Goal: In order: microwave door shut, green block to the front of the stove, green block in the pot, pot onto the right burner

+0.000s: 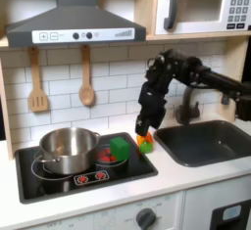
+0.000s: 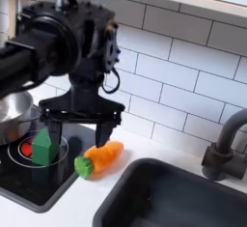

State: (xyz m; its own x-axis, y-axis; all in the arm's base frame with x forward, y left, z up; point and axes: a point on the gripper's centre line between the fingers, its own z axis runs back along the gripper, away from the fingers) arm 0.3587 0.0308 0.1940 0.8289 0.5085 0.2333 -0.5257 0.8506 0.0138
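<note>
First exterior view: the arm reaches in from 3 o'clock and points the gripper down at the counter just past the stove. Under it lies an orange toy vegetable. The pot sits on the burner at 9 o'clock of the cooktop, and the block rests on the right burner, beside the pot and not inside it. Overhead, the microwave door is flush with its frame. A hood, a wooden spatula and a spoon hang on the tiled wall; a dark sink with a faucet lies at 3 o'clock.

The second exterior view shows the gripper spread wide and empty, one finger partly covering the block, the vegetable below and just apart. The pot is cut off at 9 o'clock, and the faucet at 3 o'clock.
</note>
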